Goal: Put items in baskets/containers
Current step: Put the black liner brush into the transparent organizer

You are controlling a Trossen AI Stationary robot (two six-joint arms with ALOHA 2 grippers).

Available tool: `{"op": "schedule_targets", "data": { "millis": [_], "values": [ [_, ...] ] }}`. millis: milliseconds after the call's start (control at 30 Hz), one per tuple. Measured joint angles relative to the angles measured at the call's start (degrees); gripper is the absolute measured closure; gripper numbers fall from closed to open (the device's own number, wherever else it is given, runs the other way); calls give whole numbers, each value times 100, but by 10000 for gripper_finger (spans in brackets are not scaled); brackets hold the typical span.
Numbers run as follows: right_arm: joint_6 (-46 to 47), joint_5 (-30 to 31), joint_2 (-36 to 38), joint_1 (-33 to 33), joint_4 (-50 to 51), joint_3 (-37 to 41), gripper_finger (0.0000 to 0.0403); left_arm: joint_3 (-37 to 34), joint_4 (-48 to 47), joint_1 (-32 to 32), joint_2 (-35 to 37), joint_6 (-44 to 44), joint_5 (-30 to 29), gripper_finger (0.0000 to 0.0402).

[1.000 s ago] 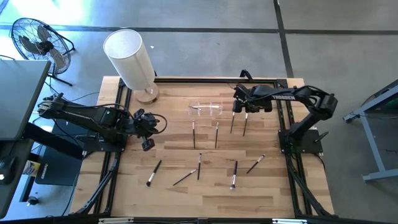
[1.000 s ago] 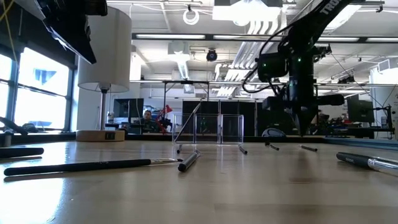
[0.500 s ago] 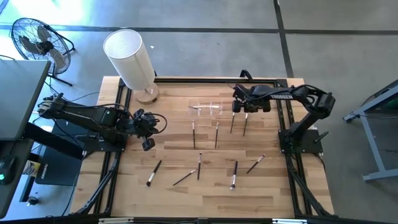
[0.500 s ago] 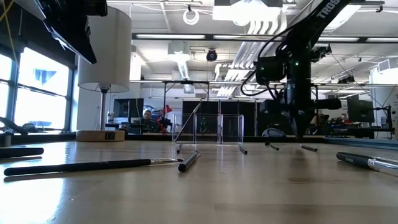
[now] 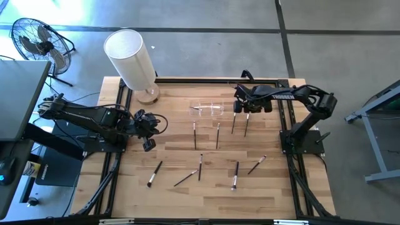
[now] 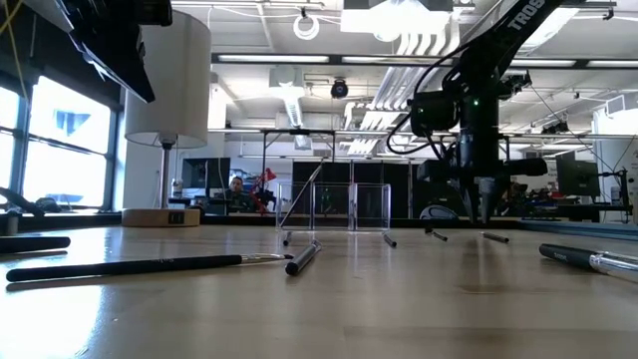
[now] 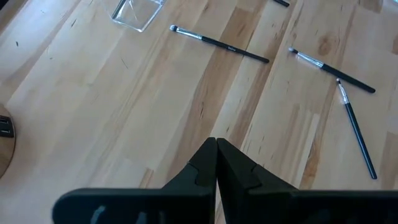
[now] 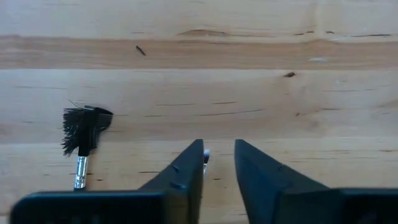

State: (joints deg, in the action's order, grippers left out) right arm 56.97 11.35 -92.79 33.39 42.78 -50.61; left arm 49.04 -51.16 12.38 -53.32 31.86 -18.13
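The right gripper (image 8: 217, 163), fingers narrowly parted, hovered over a thin dark-handled brush (image 5: 234, 122) near the worktop's far edge — an off-centre descent could nudge it aside.

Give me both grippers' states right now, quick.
Left gripper: shut, empty, waiting at the table's left side.
Right gripper: open, holding nothing, fingers straddling a brush tip.
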Motion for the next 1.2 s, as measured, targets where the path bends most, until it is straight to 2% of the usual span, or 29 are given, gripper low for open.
{"op": "schedule_targets", "data": {
  "millis": [100, 233, 600, 967, 1200],
  "values": [
    [7, 6, 0, -1, -2, 0, 286, 0, 0, 0, 0, 0, -2, 401],
    [15, 13, 0, -1, -5, 0, 278, 0, 3, 0, 0, 13, -4, 401],
    [205, -44, -89, -1, -86, 27, 304, 0, 15, 0, -2, 47, -13, 401],
    [438, -163, -101, -3, -764, 577, 307, 0, 19, 0, -2, 48, -15, 401],
    [412, -360, -86, 4, -894, 722, 346, 0, 20, 0, -2, 47, -24, 401]
  ]
}}
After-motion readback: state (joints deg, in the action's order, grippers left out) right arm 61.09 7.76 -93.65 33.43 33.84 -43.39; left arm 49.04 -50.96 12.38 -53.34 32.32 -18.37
